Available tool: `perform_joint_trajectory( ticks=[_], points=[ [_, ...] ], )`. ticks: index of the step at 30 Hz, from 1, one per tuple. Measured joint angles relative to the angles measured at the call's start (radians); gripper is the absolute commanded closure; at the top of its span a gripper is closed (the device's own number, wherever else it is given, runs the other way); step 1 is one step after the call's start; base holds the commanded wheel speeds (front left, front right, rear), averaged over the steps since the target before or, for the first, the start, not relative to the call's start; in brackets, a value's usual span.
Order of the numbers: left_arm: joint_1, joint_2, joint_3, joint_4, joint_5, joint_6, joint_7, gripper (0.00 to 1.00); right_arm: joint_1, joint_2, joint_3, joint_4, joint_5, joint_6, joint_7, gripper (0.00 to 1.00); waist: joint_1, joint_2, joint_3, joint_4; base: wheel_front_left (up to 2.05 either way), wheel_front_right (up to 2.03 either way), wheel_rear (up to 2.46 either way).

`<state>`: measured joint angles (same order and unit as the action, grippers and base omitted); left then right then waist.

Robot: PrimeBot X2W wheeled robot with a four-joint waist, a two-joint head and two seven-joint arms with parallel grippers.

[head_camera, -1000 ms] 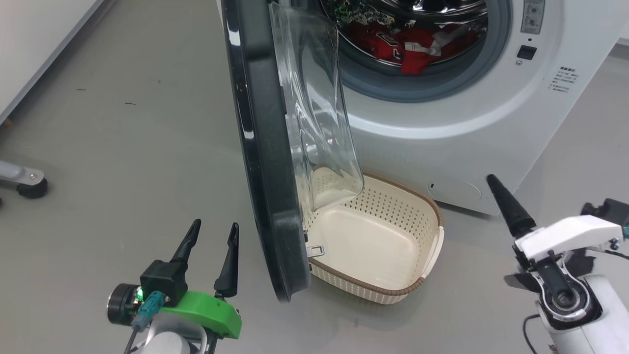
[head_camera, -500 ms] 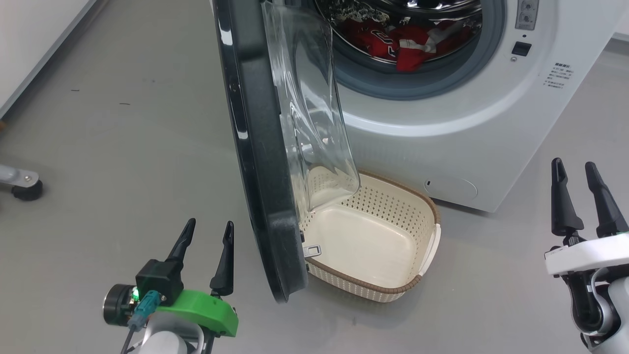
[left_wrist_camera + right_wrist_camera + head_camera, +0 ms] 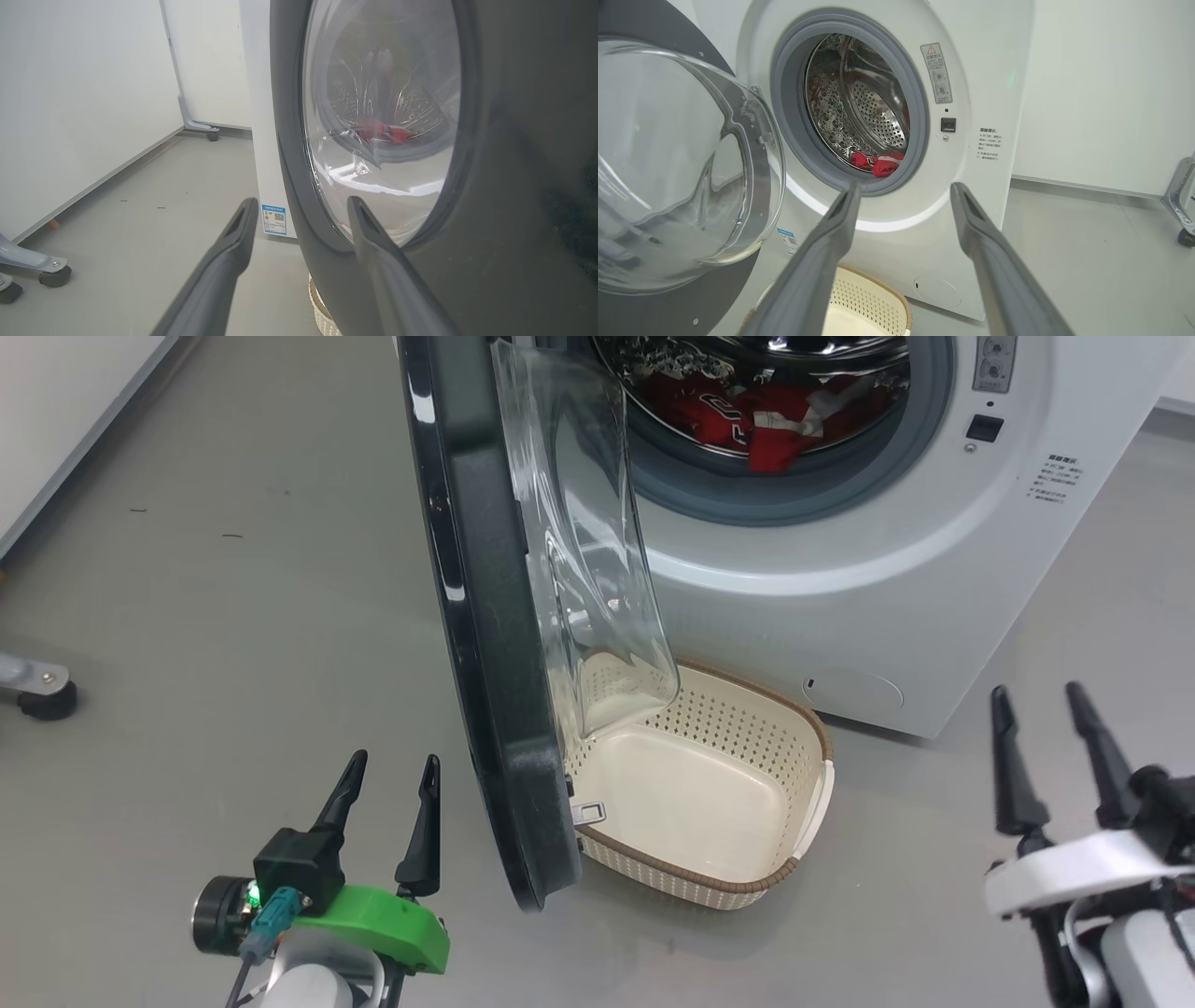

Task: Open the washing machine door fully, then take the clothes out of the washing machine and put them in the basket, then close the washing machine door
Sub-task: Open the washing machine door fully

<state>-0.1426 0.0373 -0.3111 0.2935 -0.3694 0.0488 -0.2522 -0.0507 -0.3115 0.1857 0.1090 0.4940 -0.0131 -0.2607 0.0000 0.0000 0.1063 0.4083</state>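
While our left gripper (image 3: 395,763) hangs empty and spread beside the half-open washing machine door (image 3: 485,644), red clothes (image 3: 747,420) lie in the drum (image 3: 873,116); our right gripper (image 3: 1036,695), empty and wide, has turned upright, ready to reach them.

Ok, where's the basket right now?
Head view, centre: the basket sits empty on the floor before the washing machine, partly under the open door.

Head view looks steeply down on the basket (image 3: 747,733). Left wrist view, near, faces the washing machine door (image 3: 514,140) from outside; right wrist view from inside. All 3 share it.
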Motion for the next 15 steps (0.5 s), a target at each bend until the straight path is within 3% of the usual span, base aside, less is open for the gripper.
perform_joint_trajectory(
  ticks=[5, 15],
  points=[
    [0.000, 0.000, 0.000, 0.000, 0.000, 0.000, 0.000, 0.00, 0.055, 0.048, 0.008, -0.013, -0.044, -0.016, 0.000, 0.00, 0.0000, 0.0000, 0.002, -0.001, 0.00, 0.00, 0.00],
    [0.000, 0.000, -0.002, 0.000, 0.000, 0.000, 0.000, 0.00, 0.106, 0.098, 0.018, -0.024, -0.119, -0.016, 0.000, 0.00, 0.0000, 0.0000, 0.006, -0.003, 0.00, 0.00, 0.00]
  ],
)
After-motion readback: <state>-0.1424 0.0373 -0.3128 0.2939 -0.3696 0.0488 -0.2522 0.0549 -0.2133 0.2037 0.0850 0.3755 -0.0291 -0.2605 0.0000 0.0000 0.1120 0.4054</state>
